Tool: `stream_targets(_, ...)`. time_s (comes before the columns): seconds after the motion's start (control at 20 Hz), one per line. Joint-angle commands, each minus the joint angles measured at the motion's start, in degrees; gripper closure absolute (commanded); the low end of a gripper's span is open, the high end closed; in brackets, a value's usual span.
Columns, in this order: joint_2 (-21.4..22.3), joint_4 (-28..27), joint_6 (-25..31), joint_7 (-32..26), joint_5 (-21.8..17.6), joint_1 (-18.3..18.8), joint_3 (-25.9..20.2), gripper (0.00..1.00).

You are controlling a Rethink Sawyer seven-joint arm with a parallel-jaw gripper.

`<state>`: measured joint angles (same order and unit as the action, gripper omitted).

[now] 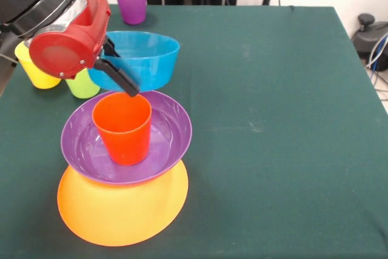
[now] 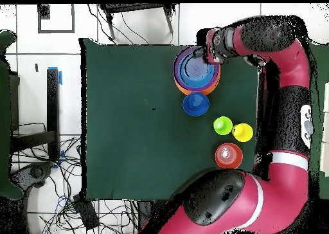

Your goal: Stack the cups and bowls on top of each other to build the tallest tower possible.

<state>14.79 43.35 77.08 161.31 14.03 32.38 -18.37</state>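
The tower stands at the near left of the front view: a very large yellow-orange bowl (image 1: 121, 213) upside down, a wide purple bowl (image 1: 163, 131) upright on it, and an orange-red cup (image 1: 123, 128) upright in the purple bowl. My gripper (image 1: 128, 89) reaches down from the red arm head and holds a light blue bowl by its rim, above the cup. In the overhead view the tower (image 2: 196, 69) lies at the table's far side with the gripper (image 2: 204, 54) at its edge.
The light blue bowl (image 1: 145, 59) hangs in my gripper over the tower, and shows in the overhead view (image 2: 196, 104). A yellow cup (image 1: 33, 70) and a lime green cup (image 1: 82, 85) stand at the left, partly behind the arm. A purple cup (image 1: 131, 1) stands at the far edge.
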Motion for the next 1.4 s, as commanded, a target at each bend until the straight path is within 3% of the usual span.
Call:
stream_targets(0.05, -0.3, -1.0, 4.6, -4.6, -0.1, -2.0, -4.2, 1.0)
stream_targets(0.35, -3.3, -2.4, 5.8, -7.1, -0.7, -1.3, -4.8, 1.0)
stream_targets(0.75, -7.3, -9.2, 10.1, -8.6, -2.9, -1.7, -4.3, 1.0)
stream_targets(1.0, -9.8, -12.5, 13.0, -6.7, -2.9, -2.3, -4.4, 1.0)
stream_targets(1.4, -10.2, -14.2, 17.0, -3.3, -1.9, -2.7, -3.9, 1.0)
